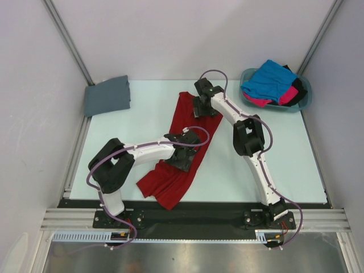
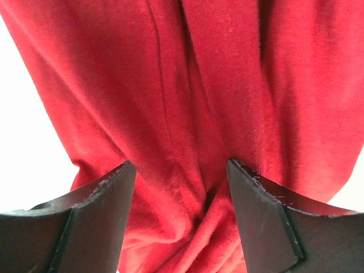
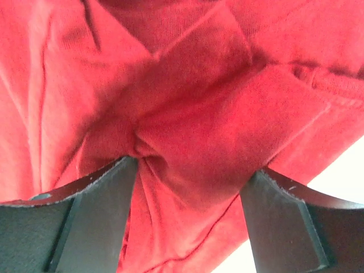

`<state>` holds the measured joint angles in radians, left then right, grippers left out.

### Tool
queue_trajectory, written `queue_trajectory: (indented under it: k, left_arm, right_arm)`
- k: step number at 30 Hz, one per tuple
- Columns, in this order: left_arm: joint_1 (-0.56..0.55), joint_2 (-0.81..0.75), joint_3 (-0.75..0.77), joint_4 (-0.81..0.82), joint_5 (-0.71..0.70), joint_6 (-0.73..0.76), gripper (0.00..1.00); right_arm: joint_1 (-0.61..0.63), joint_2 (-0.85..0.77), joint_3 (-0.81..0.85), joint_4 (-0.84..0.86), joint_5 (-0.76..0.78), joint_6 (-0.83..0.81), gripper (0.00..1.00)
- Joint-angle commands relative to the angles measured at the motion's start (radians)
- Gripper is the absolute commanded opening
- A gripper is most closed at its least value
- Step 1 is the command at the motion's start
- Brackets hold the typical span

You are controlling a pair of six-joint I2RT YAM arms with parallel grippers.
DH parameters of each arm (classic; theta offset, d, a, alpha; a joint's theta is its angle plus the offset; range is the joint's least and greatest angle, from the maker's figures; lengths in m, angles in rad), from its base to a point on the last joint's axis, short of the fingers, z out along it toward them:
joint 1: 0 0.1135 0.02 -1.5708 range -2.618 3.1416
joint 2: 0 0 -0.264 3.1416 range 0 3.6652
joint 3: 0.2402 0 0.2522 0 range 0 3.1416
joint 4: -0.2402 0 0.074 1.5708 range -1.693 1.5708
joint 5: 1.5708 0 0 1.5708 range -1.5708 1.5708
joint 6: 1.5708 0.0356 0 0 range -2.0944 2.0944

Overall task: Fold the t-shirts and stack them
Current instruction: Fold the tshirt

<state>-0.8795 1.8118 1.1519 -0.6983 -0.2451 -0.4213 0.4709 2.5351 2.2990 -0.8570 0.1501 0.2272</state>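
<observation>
Your red shirt [image 1: 170, 187] lies diagonally, far-centre to near-left. The right end effector [image 3: 193, 165] is over its far end and the left end effector [image 2: 179, 164] over its middle, both spread apart astride the cloth.

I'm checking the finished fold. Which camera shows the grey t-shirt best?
The top external view: the folded grey t-shirt lies whole at the far left corner of the table. Both wrist views show none of it, only red t-shirt cloth filling the frame.
</observation>
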Motion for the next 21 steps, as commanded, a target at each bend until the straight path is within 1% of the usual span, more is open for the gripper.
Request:
queue_trajectory:
  k: [1,2,4,6,8,9,10,11,16,19,21]
  left_arm:
    - [-0.07,0.073,-0.083,0.114,0.289,-0.125,0.73]
    - [-0.075,0.075,-0.087,0.134,0.346,-0.132,0.72]
    - [-0.088,0.078,-0.078,0.175,0.398,-0.155,0.72]
    - [-0.111,0.09,-0.035,0.21,0.459,-0.165,0.72]
    - [-0.127,0.106,0.006,0.22,0.49,-0.172,0.72]
    - [-0.142,0.122,0.056,0.212,0.5,-0.174,0.72]
    - [-0.148,0.129,0.081,0.201,0.498,-0.171,0.72]
    - [-0.153,0.135,0.116,0.189,0.497,-0.171,0.72]
    - [-0.154,0.138,0.161,0.203,0.515,-0.182,0.72]
    - [-0.154,0.149,0.222,0.13,0.469,-0.166,0.72]
    - [-0.151,0.136,0.226,0.097,0.393,-0.169,0.72]
  right_arm:
    - [0.018,0.108,0.121,-0.007,-0.07,-0.023,0.76]
    - [0.018,0.137,0.14,-0.011,-0.114,-0.034,0.77]
    - [0.023,0.16,0.177,-0.017,-0.138,-0.048,0.77]
    - [0.02,0.185,0.207,-0.007,-0.201,-0.058,0.78]
    - [0.018,0.192,0.221,0.004,-0.253,-0.063,0.78]
    - [0.017,0.195,0.226,0.015,-0.268,-0.065,0.79]
    - [0.012,0.197,0.232,0.016,-0.282,-0.065,0.79]
    - [0.011,0.197,0.238,0.022,-0.328,-0.068,0.79]
    - [-0.011,0.224,0.287,0.046,-0.443,-0.068,0.8]
    - [-0.02,0.209,0.281,0.049,-0.442,-0.069,0.8]
    - [-0.021,0.177,0.24,0.074,-0.434,-0.08,0.8]
